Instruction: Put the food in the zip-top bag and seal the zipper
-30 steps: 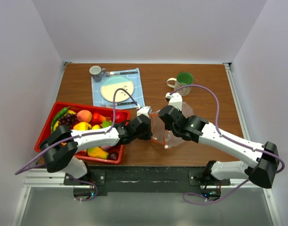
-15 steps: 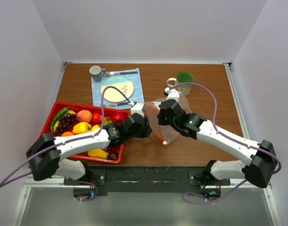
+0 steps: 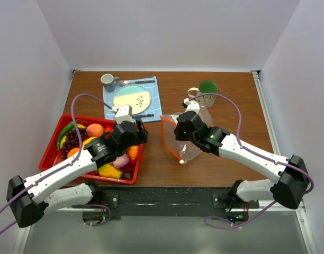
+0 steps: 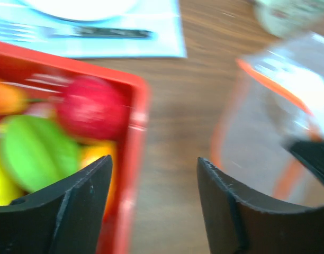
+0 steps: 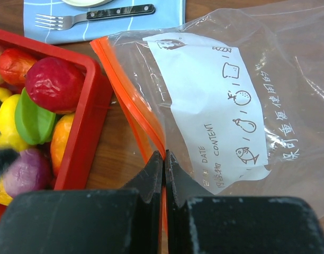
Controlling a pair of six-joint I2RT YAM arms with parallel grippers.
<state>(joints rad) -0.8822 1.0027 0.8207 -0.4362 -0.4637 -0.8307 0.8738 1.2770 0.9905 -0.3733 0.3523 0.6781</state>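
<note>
The wooden table (image 3: 88, 92) carries the red tray (image 3: 52, 144) at its near left corner, with all the food (image 3: 95, 129) heaped inside within easy reach. The zip-top bag (image 5: 268, 79) lies near the table's middle, just beside the tray's right wall, with no food visible in it. The right gripper (image 5: 163, 165) is pinched tight on the bag's mouth at the zipper (image 5: 127, 100), probably lifting one lip so the mouth gapes toward the tray. The left gripper (image 4: 154, 164) hangs over the tray's right wall, jaws wide and empty, likely lining up a pick. The bag's white panel (image 5: 194, 95) reads "DATE" and "CONTENT" beside small food drawings. Chinese characters run along its edge.
</note>
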